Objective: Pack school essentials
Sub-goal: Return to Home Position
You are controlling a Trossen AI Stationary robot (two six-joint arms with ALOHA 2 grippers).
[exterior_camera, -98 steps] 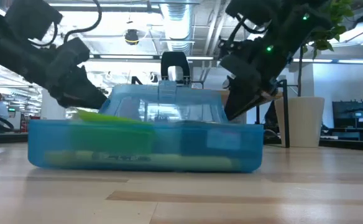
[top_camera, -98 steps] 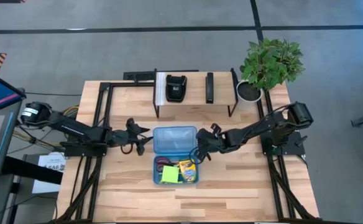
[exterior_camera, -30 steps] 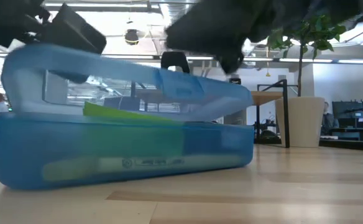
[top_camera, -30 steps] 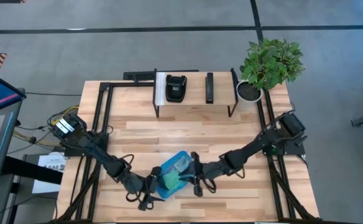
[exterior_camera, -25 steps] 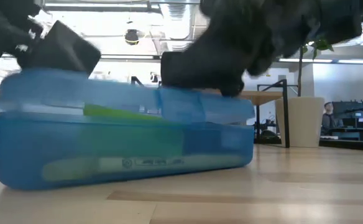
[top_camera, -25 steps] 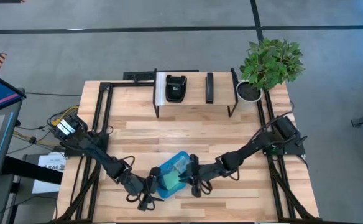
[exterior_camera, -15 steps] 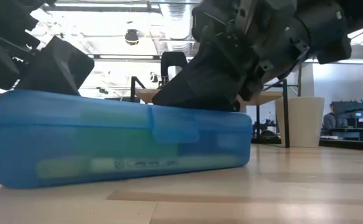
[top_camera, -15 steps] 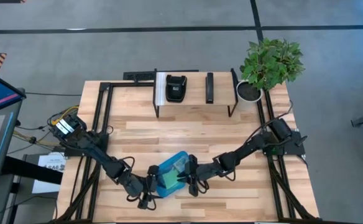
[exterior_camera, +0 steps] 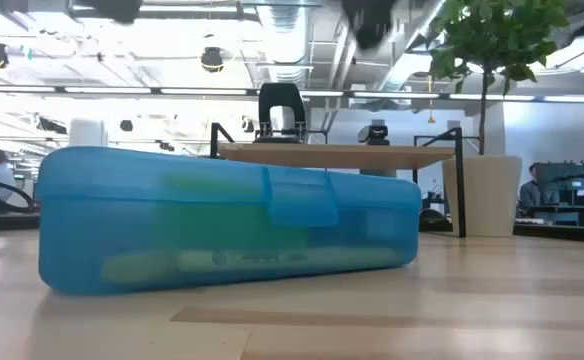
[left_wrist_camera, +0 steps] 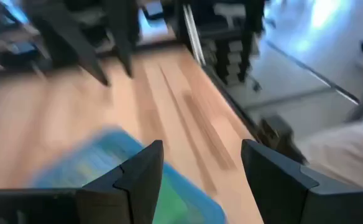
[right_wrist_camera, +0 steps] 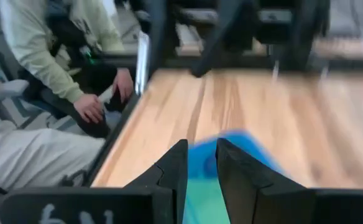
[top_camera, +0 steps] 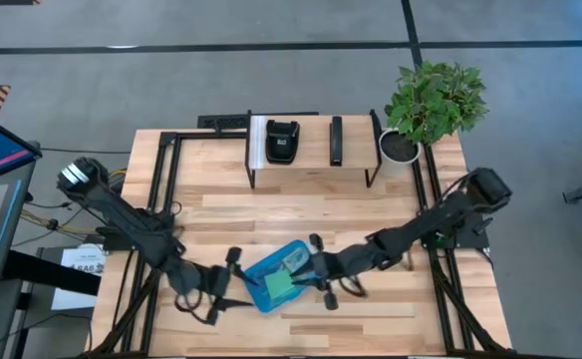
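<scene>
The translucent blue case lies shut on the table near its front edge. Its latch tab is down on the near side. The green sticky-note pad and a light pen-like piece show through its walls; the other stationery is hidden inside. My left gripper is open, just left of the case, which shows below its fingers. My right gripper hangs at the case's right end, its fingers almost together. In the low view both are raised above the lid.
A black rack with black devices stands at the far edge, a potted plant at the far right corner. A seated person shows beyond the table's left edge. Bare wood lies between rack and case.
The case's lid has swung down and closed with its latch tab over the front. My right gripper pressed down on the lid, then rose off it. My left gripper has moved toward the table's front edge and risen. The case has shifted slightly on the table.
</scene>
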